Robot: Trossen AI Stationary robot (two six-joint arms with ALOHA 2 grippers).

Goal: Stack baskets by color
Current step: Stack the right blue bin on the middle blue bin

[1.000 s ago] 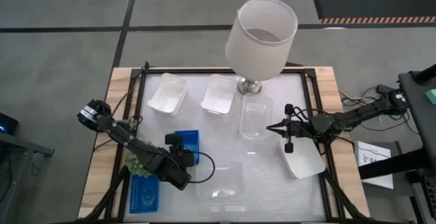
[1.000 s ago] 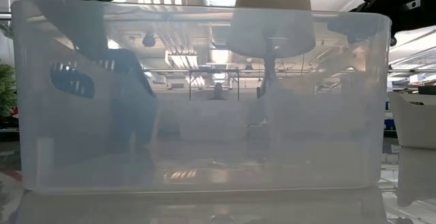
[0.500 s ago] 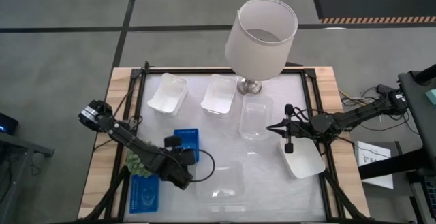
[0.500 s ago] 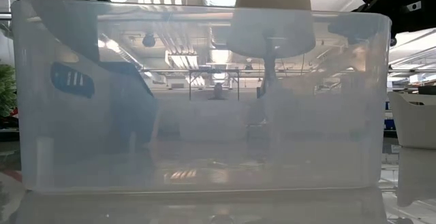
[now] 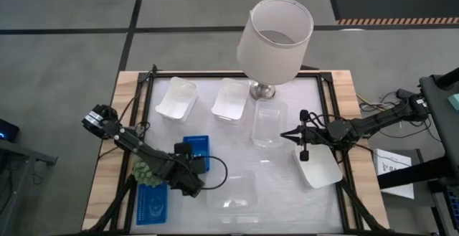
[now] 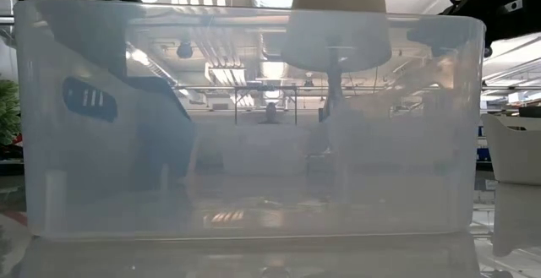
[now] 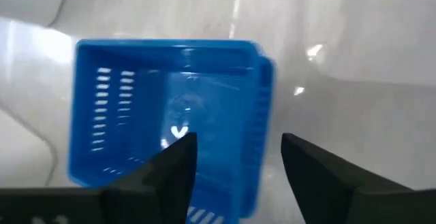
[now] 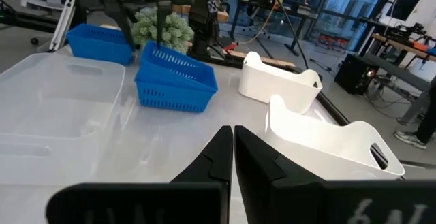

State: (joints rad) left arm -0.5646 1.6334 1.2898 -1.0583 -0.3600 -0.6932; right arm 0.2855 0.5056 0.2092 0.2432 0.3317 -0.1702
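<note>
A blue basket (image 5: 197,148) sits on the table left of centre, and a second blue basket (image 5: 152,204) lies near the left front corner. My left gripper (image 7: 238,163) stands open over the first basket's near end, one finger inside it and one outside. White baskets lie at the far left (image 5: 176,97), the far middle (image 5: 231,100) and the right (image 5: 317,168). Clear baskets lie at centre right (image 5: 269,125) and near the front edge (image 5: 233,191). My right gripper (image 5: 300,137) hovers shut between the clear and white baskets on the right. My left gripper comes slanting down from the near left, with the blue basket's near end wall (image 7: 262,115) between its open fingers. One finger (image 7: 170,163) is inside the basket and the other outside. I cannot tell whether either finger touches the wall.
A large white lamp (image 5: 275,39) stands at the table's far edge. A spiky green plant (image 5: 143,170) sits beside my left arm. The front clear basket (image 6: 254,126) fills the low view. A black frame edges the table (image 5: 326,78).
Seen through the clear basket in the low view, the blue basket at my left gripper shifted and its slotted handle hole turned. After that it stayed still.
</note>
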